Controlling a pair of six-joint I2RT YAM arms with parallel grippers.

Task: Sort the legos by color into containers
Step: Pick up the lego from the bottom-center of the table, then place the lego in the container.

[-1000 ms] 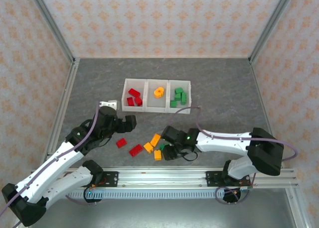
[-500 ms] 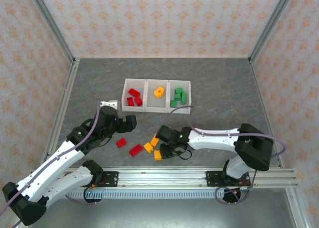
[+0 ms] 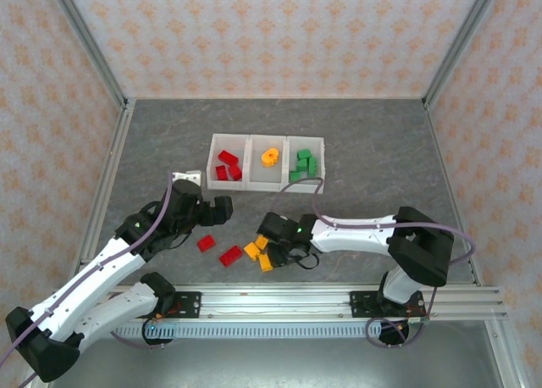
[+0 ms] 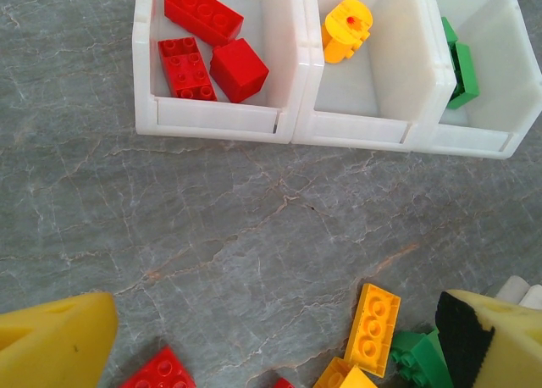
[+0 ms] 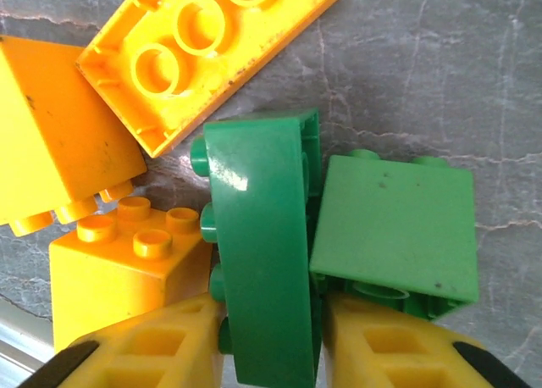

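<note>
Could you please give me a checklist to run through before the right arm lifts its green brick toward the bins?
1. Right gripper has its jaws against both faces of the upright green brick: ok.
2. Neighbours free of the grip: not ok. The flat green brick abuts it, and an orange brick sits against one of the jaws.
3. Brick off the table: cannot tell.
4. Green bin has room: ok, with only a few green bricks inside.
5. Left gripper open and apart from the pile: ok.
</note>
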